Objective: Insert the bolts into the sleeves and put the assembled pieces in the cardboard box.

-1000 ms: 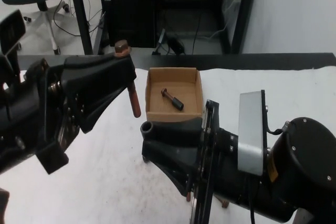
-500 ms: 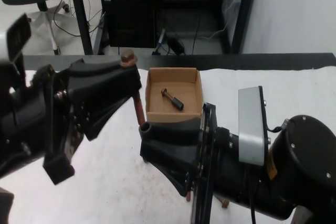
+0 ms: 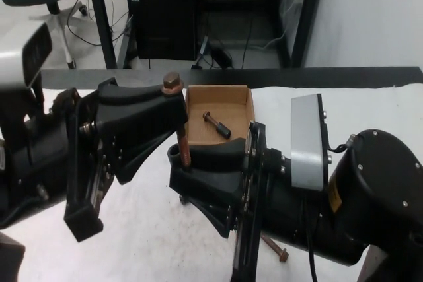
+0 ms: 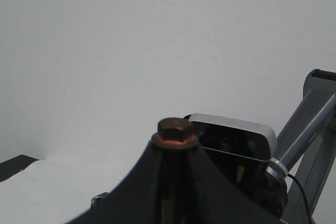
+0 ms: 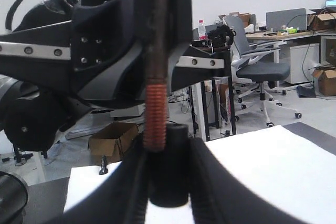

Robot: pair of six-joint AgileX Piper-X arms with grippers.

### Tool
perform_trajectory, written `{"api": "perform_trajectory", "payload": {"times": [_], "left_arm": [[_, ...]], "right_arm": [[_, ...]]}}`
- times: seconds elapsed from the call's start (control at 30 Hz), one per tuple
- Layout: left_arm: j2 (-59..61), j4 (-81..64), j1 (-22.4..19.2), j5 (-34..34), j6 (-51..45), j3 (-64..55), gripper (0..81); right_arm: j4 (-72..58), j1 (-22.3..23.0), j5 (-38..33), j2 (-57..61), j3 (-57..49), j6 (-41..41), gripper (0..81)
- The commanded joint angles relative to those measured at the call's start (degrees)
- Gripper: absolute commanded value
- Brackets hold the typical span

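One loose bolt point(image 3: 273, 249) lies nearest on the white desk point(image 3: 145, 229), at about 5 o'clock from the sleeve point(image 5: 168, 167) and partly under the right arm. It looks to be waiting its turn.

Farther in, the right end effector point(image 3: 176, 162) pinches the black sleeve upright, mouth up. The left end effector point(image 3: 173, 106) is pressed onto a copper-coloured bolt point(image 5: 156, 85) just under its hex head. The shank hangs down with its threaded tip at the sleeve's mouth. Whether the tip has entered I cannot tell; in the right wrist view it looks set slightly to one side of the bore.

The step in hand is the insertion. The next move likely calls for centring the tip over the bore, then lowering it straight while the sleeve is held steady.

Farthest, at about 3 o'clock from the held bolt, the cardboard box point(image 3: 236, 111) holds one assembled piece point(image 3: 217, 125).
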Motion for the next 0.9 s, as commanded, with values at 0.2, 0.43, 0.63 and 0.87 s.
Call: {"api": "perform_trajectory", "payload": {"times": [0.2,0.43,0.63,0.87], "left_arm": [[0.2,-7.0,-0.2,-1.5,-0.3,-0.8,0.3],[0.2,-7.0,-0.2,-1.4,-1.2,-0.8,0.3],[0.2,-5.3,0.0,-1.2,0.0,-0.7,0.3],[0.2,-4.1,0.0,-1.2,1.5,-0.7,0.3]], "right_arm": [[7.5,-0.1,-1.2,-0.5,-0.8,-1.6,0.8],[6.2,-0.2,-1.2,-0.5,-0.8,-1.8,0.8],[1.4,-0.2,-1.2,-0.5,-0.8,-1.8,0.8],[-0.4,-0.2,-1.8,-0.5,-0.8,-1.7,0.8]]}}
